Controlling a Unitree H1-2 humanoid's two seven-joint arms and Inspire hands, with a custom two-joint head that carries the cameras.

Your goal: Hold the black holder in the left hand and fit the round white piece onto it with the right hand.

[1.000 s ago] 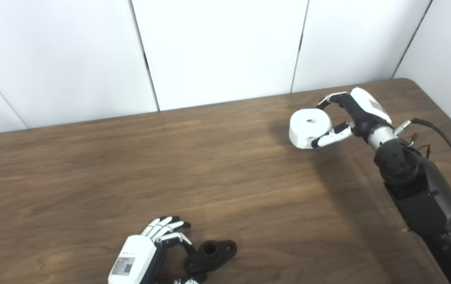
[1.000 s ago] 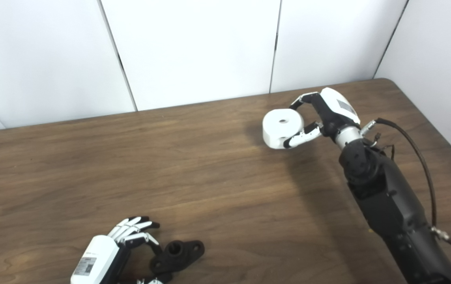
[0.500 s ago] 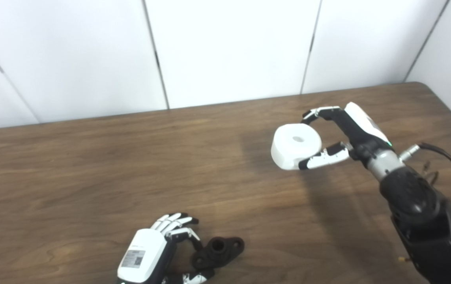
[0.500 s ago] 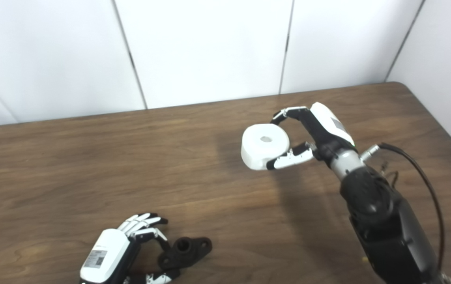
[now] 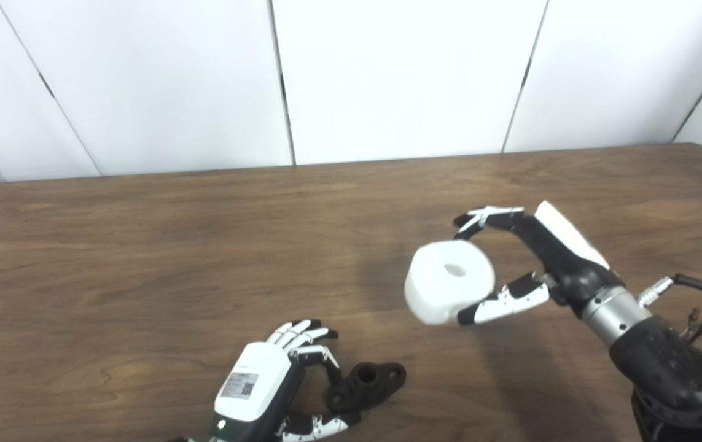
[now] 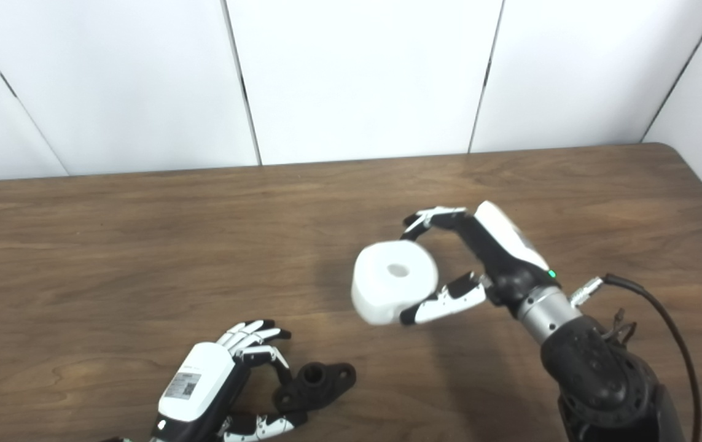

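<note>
both parts grasped, fit not yet done. right hand [image 5: 535, 264] pinches the white piece [image 5: 448, 280] aloft; left hand [image 5: 277, 387] fingers curl round the holder [image 5: 366, 383] at 7 o'clock on the table [image 5: 142, 258].

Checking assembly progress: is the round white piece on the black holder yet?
Off. The round white piece is in the right hand, apart from the black holder by the left hand.
</note>
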